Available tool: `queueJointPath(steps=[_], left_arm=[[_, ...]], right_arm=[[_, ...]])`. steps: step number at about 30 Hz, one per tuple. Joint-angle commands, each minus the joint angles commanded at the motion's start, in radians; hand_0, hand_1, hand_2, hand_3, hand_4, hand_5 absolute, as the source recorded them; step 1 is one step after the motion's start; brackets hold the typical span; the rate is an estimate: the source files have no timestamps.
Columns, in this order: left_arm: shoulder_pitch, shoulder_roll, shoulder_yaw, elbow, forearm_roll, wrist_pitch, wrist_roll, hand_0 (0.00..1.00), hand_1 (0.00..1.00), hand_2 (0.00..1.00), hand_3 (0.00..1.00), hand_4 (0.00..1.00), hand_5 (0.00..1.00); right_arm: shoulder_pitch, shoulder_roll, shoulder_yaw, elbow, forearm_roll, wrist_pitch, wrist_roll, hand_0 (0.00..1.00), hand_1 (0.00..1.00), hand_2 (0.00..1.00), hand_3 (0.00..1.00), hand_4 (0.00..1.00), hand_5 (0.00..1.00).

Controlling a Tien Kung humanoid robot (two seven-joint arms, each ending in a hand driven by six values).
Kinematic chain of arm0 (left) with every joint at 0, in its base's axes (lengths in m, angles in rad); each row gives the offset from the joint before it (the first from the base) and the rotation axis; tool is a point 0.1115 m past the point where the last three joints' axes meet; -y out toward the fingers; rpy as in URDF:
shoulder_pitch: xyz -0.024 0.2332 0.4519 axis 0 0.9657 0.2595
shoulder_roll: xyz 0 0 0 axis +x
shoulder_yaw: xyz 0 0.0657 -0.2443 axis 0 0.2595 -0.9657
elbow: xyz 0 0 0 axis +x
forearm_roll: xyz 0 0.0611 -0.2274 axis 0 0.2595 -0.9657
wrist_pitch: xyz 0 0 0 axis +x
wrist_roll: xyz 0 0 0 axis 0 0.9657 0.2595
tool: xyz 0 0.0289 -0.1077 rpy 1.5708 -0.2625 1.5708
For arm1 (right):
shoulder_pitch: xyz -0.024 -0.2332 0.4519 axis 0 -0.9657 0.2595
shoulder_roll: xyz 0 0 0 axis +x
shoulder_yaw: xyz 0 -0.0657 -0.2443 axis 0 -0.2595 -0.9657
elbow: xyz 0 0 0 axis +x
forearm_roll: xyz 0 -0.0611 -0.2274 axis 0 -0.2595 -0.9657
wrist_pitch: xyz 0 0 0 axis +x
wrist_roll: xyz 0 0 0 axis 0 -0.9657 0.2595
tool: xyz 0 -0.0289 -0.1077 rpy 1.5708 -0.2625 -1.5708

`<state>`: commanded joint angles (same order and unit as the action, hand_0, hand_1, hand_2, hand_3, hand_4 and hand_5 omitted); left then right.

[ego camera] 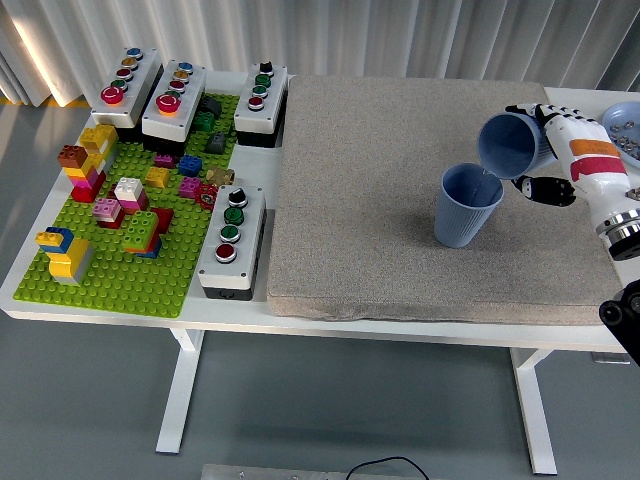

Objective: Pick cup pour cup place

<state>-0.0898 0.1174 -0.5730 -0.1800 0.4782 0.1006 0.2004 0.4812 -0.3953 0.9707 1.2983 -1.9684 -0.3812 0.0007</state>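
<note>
- My right robot hand point(560, 150) grips a blue cup point(513, 145), tipped mouth-down toward the left.
- Its rim hangs just above a second blue cup point(466, 206).
- That one stands upright on the grey mat point(400, 200) covering the desk point(130, 310).

Blue cup point(512, 145) tipped over upright blue cup point(466, 205).

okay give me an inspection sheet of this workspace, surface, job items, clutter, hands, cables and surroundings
Surface: white table with a grey mat over its right part.
Job's things: upright blue cup on the mat; tilted blue cup held above it, mouth toward it.
Clutter: green brick baseplate with bricks, four button boxes, a bowl at far right.
Robot hands: right robot hand grips the tilted cup; left not in view.
Cables: one on the floor.
Surroundings: white curtain.
</note>
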Motion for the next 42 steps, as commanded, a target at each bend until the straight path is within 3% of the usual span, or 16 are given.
queueJointPath(steps=[14,25,42], left_arm=[[-0.001,0.000,-0.001,0.000,0.000,0.000,-0.001,0.727,0.775,0.823,0.680,0.504,0.947],[-0.003,0.001,-0.002,0.000,0.001,0.000,-0.001,0.728,0.775,0.822,0.678,0.504,0.944],[-0.004,0.002,-0.001,0.000,0.000,0.000,-0.001,0.729,0.775,0.822,0.678,0.505,0.942]], right_arm=[[0.013,-0.014,-0.029,0.005,-0.006,-0.008,-0.002,0.842,0.671,0.535,0.580,0.670,0.059],[0.045,-0.052,-0.074,0.017,-0.017,-0.021,-0.005,0.844,0.670,0.535,0.575,0.666,0.056],[0.055,-0.060,-0.098,0.006,-0.015,-0.039,0.002,0.853,0.673,0.535,0.574,0.661,0.053]])
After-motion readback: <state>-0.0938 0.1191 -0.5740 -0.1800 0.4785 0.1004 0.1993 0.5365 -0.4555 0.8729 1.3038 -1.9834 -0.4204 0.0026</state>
